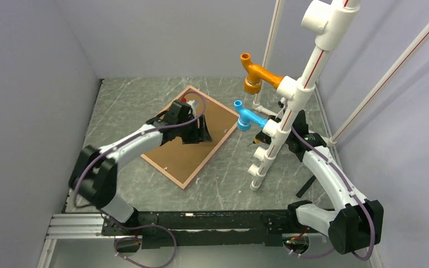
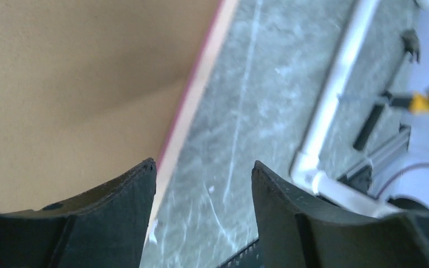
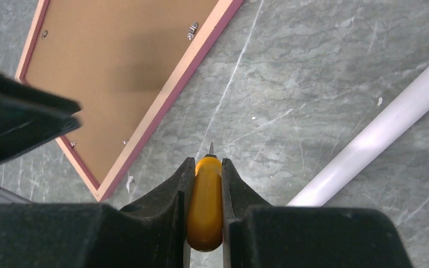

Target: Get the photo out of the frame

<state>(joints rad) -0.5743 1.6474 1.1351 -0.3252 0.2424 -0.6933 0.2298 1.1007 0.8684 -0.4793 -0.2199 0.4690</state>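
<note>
The pink frame (image 1: 162, 172) lies face down on the marble table, its brown backing board (image 1: 190, 153) facing up. The photo is hidden under that board. My left gripper (image 1: 201, 134) hovers over the frame's right side. In the left wrist view it (image 2: 204, 167) is open, one finger over the backing board (image 2: 78, 84), the other over bare table, with the frame edge (image 2: 192, 106) between them. My right gripper (image 3: 204, 162) is shut on a yellow-handled pointed tool (image 3: 204, 206), held above the table to the right of the frame (image 3: 167, 97).
A white PVC pipe stand (image 1: 290, 100) with an orange fitting (image 1: 255, 72) and a blue fitting (image 1: 247, 118) rises right of the frame, partly hiding my right gripper. A pipe (image 3: 380, 134) lies on the table. Small metal clips (image 3: 192, 28) sit on the backing. Walls close three sides.
</note>
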